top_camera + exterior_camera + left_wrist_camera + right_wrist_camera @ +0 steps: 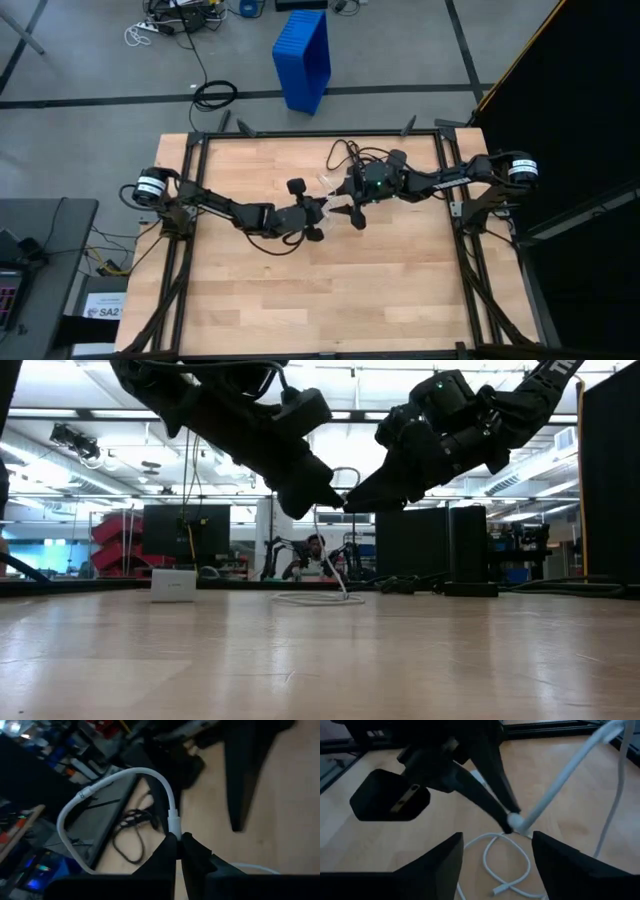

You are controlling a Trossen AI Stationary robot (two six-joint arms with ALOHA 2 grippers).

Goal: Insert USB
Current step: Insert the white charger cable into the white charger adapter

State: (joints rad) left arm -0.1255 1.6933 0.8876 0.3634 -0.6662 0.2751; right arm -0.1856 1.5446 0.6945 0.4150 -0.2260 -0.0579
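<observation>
Clearly the left gripper point(177, 842) has its fingers pressed together on the white USB point(172, 815), pinching the cable just behind the plug end, well above the table point(250, 300). From that pinch the cable runs straight out along the fingers' line, then bends back in a loop; in the low view the rest hangs down to a slack coil lying on the wood. The right gripper point(495, 845) sits just opposite, fingers spread wide with nothing between them, looking straight at the left fingers' tips where the white plug point(515, 822) shows. In the high view the two grippers meet near the table's middle, nearly tip to tip. So the plug lies ahead of the right gripper and a little above its open gap. A dark block with a slot point(390, 795) shows beside the left fingers; whether that is the socket I cannot tell.
</observation>
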